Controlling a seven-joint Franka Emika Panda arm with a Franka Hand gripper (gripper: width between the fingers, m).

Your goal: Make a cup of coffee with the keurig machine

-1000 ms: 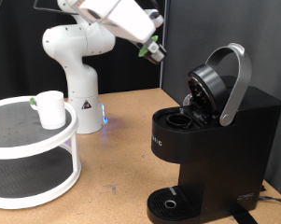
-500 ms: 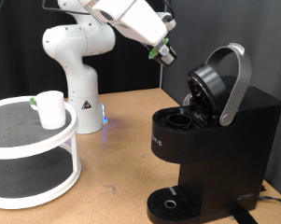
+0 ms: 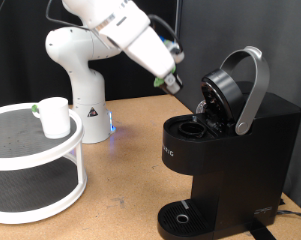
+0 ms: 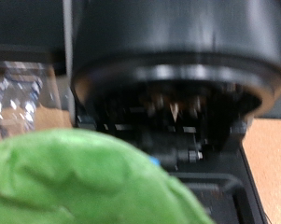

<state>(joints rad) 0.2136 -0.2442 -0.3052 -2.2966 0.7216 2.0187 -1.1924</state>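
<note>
Keurig machine (image 3: 230, 140) stands at exterior view's right, lid raised, pod chamber exposed; open air between lid and arm. Cup (image 3: 54, 116) sits on top tier of white round shelf (image 3: 35, 170), exterior view's left, well apart. Gripper (image 3: 173, 82) just beside open lid, lower and closer than 0.5 s ago. Green-topped pod (image 4: 79, 177) fills wrist view; jaw opening cannot be told.

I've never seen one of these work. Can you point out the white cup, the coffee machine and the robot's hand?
cup (image 3: 54, 116): exterior view, on its white side wall.
keurig machine (image 3: 245, 150): exterior view, on its black body.
gripper (image 3: 173, 84): exterior view, at its fingertips near the machine's open lid.
</note>
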